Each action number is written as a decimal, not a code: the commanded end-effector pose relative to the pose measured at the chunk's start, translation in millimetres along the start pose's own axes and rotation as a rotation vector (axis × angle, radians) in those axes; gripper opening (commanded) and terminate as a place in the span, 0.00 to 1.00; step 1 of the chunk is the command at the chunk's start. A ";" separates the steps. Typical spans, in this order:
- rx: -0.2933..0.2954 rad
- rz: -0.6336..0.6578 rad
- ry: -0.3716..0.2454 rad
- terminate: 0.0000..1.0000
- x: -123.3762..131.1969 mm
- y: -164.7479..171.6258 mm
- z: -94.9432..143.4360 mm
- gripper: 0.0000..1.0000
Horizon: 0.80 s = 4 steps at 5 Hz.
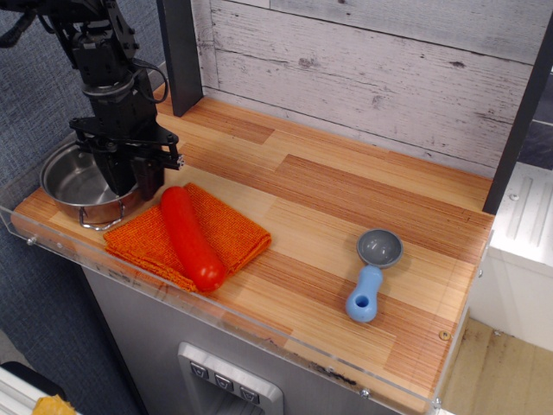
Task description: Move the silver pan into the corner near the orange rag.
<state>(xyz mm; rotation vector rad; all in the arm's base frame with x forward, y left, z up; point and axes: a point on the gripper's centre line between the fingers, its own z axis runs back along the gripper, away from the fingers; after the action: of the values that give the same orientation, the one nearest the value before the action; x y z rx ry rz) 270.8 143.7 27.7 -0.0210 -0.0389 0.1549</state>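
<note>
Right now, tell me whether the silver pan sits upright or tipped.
Upright: the silver pan rests flat on the tabletop, its open mouth up, one wire handle at front, beside the orange rag.

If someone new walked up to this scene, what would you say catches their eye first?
Probably the glossy red sausage-shaped object lying across the orange rag near the front rim. Next, the black gripper reaching down at the silver pan in the left corner. Off to the right, a blue-handled scoop lies alone on the striped wood.

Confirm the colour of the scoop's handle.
Light blue; the scoop has a grey bowl, clearest in the observation.image view.
</note>
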 end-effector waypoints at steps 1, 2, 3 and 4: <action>0.020 0.003 -0.116 0.00 -0.6 -4.6 51.9 1.00; 0.015 -0.003 -0.172 0.00 -1.7 -12.5 78.2 1.00; -0.021 -0.047 -0.198 0.00 3.7 -35.4 88.8 1.00; -0.073 -0.113 -0.209 0.00 15.8 -66.3 95.1 1.00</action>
<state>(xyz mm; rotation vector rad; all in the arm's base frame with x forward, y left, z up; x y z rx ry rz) 295.6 79.3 109.3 -0.0960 -0.2059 0.0506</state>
